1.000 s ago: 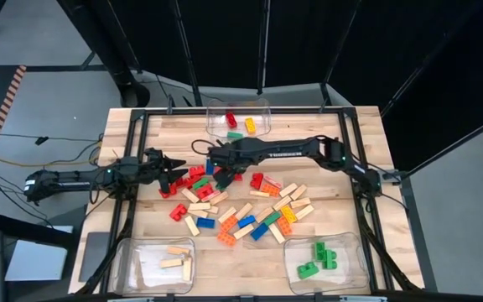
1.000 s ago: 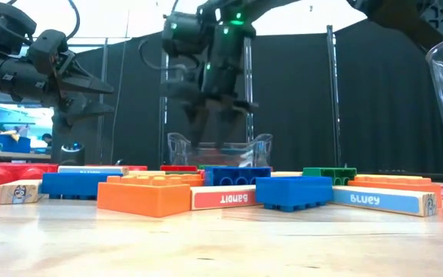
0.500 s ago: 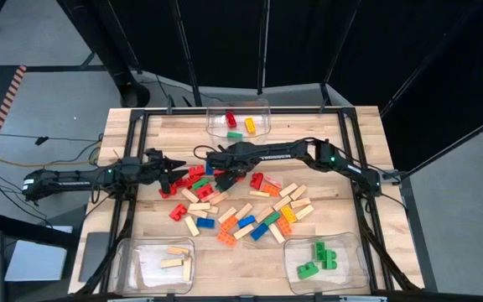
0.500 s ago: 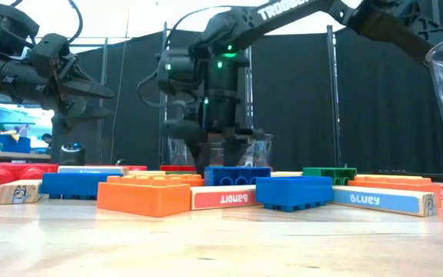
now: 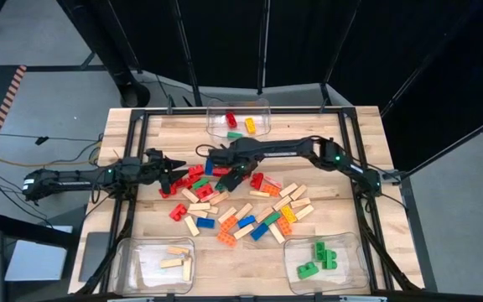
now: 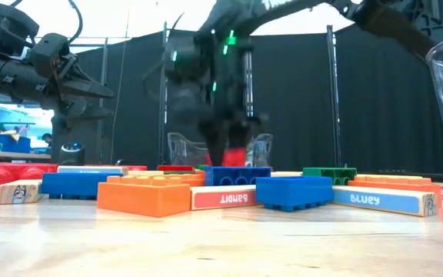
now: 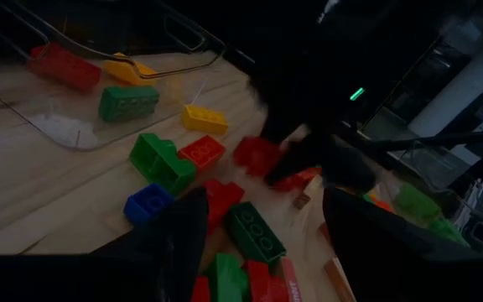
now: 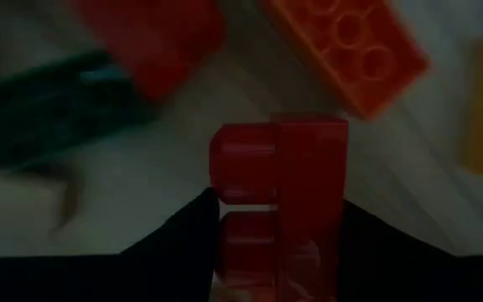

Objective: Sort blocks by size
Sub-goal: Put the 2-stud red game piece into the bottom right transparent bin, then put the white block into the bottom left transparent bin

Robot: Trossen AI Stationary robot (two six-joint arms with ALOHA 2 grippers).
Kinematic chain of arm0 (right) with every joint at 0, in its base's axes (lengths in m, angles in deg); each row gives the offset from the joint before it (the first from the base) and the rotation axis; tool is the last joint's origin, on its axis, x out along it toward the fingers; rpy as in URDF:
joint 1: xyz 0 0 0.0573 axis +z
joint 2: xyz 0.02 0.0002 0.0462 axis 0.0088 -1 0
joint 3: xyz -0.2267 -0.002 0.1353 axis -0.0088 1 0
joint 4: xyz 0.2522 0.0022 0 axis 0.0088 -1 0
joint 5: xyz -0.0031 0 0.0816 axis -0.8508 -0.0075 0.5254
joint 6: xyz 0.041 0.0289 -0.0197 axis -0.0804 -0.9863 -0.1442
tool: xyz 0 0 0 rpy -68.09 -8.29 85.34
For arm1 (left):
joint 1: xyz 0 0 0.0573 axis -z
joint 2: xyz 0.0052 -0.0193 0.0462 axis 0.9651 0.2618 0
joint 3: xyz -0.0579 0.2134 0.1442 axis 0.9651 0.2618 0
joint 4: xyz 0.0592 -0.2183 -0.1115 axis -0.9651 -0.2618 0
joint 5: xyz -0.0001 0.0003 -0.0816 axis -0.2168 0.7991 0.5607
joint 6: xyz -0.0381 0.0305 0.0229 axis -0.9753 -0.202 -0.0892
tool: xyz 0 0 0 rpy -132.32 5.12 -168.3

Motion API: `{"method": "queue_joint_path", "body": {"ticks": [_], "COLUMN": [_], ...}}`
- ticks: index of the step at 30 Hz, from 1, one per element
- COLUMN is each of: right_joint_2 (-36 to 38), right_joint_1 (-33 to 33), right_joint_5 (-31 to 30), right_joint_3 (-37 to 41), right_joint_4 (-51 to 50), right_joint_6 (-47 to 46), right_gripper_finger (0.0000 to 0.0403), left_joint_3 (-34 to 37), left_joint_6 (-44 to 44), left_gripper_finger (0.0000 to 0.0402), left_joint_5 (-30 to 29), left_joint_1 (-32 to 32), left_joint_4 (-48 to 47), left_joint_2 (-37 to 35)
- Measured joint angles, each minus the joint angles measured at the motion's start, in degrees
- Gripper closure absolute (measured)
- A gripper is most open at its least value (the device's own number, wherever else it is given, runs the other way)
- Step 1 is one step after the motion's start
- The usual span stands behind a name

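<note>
A wooden counter (image 5: 325, 134) holds scattered blocks (image 5: 241, 210) at its centre. The right gripper (image 5: 235, 175) reaches over the pile, its fingers clamped on a red brick (image 8: 279, 180). The left gripper (image 5: 177, 170) hangs beside the pile, fingers spread wide and empty.

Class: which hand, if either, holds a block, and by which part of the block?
The right hand grips a red brick by its two opposite sides, lower end between the fingers. The left hand is open and holds nothing.
</note>
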Motion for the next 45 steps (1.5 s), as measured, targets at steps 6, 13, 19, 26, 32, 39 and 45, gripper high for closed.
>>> {"method": "queue_joint_path", "body": {"ticks": [6, 13, 19, 26, 32, 39, 45], "right_joint_2": [8.6, 22.1, 30.5, 31.7, 31.6, 31.6, 31.6], "right_joint_1": [4.2, 21.4, 40.3, 52.2, 52.3, 50.9, 46.9], "right_joint_5": [0.8, 3.1, 3.1, 5.1, 6.2, 10.9, 11.6], "right_joint_3": [-0.3, 1.4, 5.4, 13.0, 20.5, 23.5, 21.9], "right_joint_4": [-8.1, -17.8, -18.0, -17.8, -11.3, -5.1, -5.1], "right_joint_6": [0.7, -12.1, -43.8, -67.6, -69.2, -63.9, -55.6], "right_gripper_finger": [0.0222, 0.0222, 0.0222, 0.0222, 0.022, 0.006, 0.0045], "left_joint_3": [0.0, 0.0, 0.0, 0.0, 0.0, 0.0, 0.0], "left_joint_6": [0.0, -0.1, 0.0, 0.0, 0.1, 0.0, 0.0], "left_gripper_finger": [0.0156, 0.0156, 0.0156, 0.0156, 0.0156, 0.0156, 0.0156], "left_joint_5": [0.0, 0.0, 0.0, 0.0, 0.0, 0.0, 0.0], "left_joint_1": [0.0, 0.0, 0.0, 0.0, 0.0, 0.0, 0.0], "left_joint_4": [0.0, 0.0, 0.0, 0.0, 0.0, 0.0, 0.0], "left_joint_2": [0.0, 0.0, 0.0, 0.0, 0.0, 0.0, 0.0]}}
